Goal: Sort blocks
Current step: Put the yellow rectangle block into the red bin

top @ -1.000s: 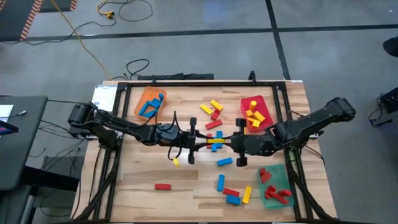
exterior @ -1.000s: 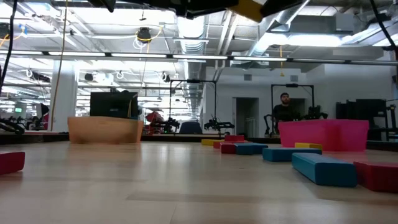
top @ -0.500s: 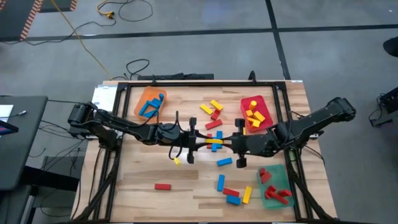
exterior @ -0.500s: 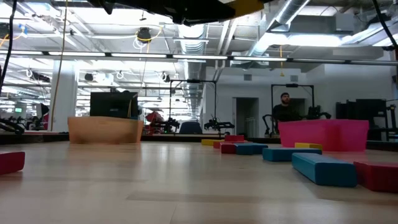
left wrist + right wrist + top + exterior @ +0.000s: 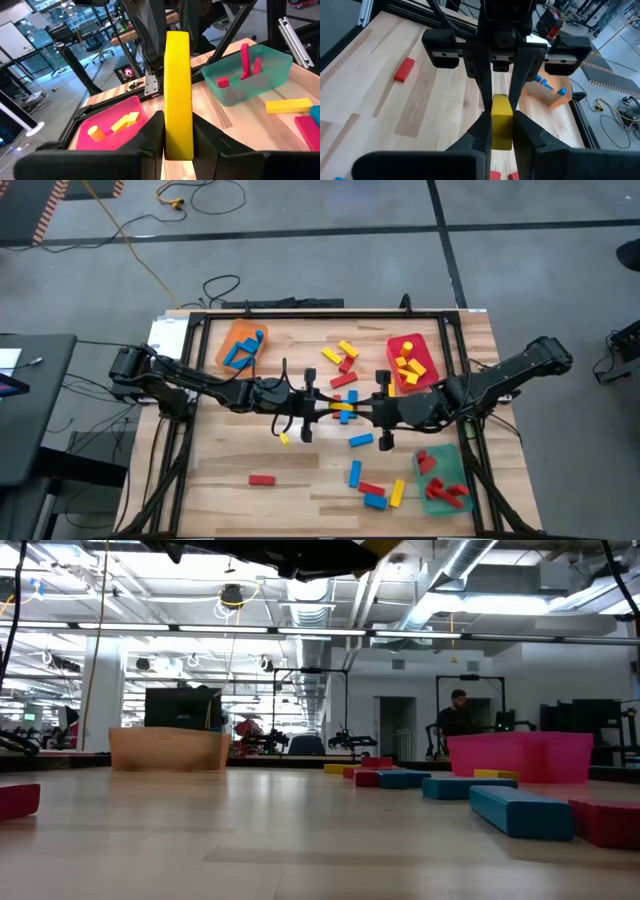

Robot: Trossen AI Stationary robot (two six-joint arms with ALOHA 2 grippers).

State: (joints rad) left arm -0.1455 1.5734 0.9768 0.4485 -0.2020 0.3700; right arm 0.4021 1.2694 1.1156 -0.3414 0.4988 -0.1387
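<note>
**High view.** The two arms are meeting at mid-table. The left gripper point(image 5: 318, 406) and the right gripper point(image 5: 368, 410) are facing each other with a yellow block point(image 5: 343, 407) spanning the gap between them. Already sorted: blue pieces are lying in the orange tray point(image 5: 232, 336), yellow pieces in the red tray point(image 5: 427, 380), red pieces in the green tray point(image 5: 432, 498). Still loose on the wooden table point(image 5: 210, 470): a mixed cluster behind the grippers, a blue block point(image 5: 361, 441) just in front of them, a group of blue, red and yellow near the green tray, and a lone red block point(image 5: 262, 479) at the front left. By my reckoning the job is standing somewhere past halfway.

**Low view.** Loose blocks are sitting on the tabletop at the right, among them a long blue one point(image 5: 520, 810); the grippers themselves are hanging mostly above this picture.

**Left wrist view.** The left fingers point(image 5: 150, 131) are pinching the yellow block narrowly, one on each side, while the far end is running into the other arm's jaws.

**Right wrist view.** The right fingers point(image 5: 482, 127) are clamping the same yellow block, the opposing gripper gripping it too. Both are holding it; it is looking like a handover, probably bound for the red tray.
</note>
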